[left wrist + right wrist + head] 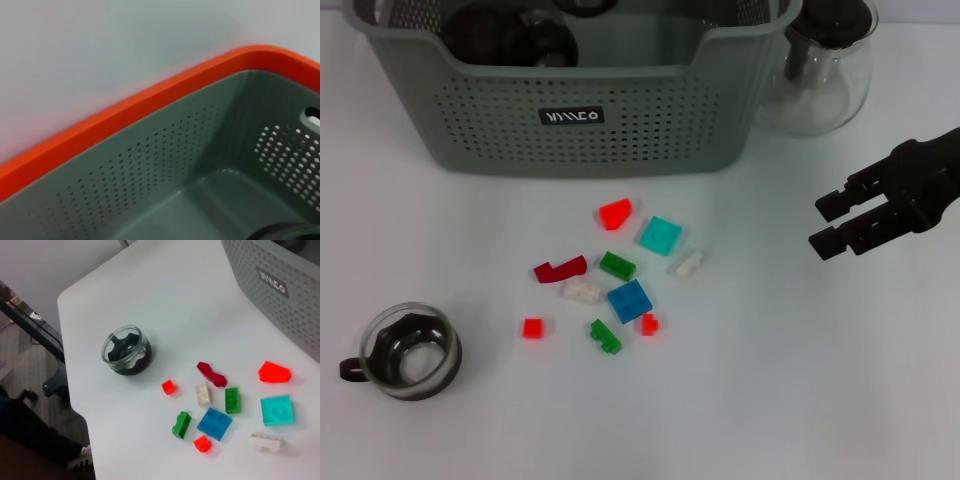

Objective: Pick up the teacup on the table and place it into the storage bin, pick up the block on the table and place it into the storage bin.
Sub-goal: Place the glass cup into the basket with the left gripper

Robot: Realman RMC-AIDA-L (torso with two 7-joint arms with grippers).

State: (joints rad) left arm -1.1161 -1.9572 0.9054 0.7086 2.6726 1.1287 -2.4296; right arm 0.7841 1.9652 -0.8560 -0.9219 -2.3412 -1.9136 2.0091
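The teacup [410, 352] [126, 351], clear glass with a dark base and handle, stands upright at the near left of the white table. Several small blocks lie in a loose cluster mid-table: a blue one [630, 300] [215, 423], a cyan one [660, 235], a red wedge [615, 212], plus green, white and dark red pieces. The grey-green storage bin [590, 120] [280, 295] stands behind them. My right gripper [820, 225] hovers open and empty to the right of the cluster. The left wrist view looks down into the storage bin [165, 170]; the left gripper itself is not seen.
A clear glass teapot [820, 70] with a black lid stands right of the bin. Dark round items [510, 35] lie inside the bin. The right wrist view shows the table's edge [75, 390] beyond the teacup, with floor below.
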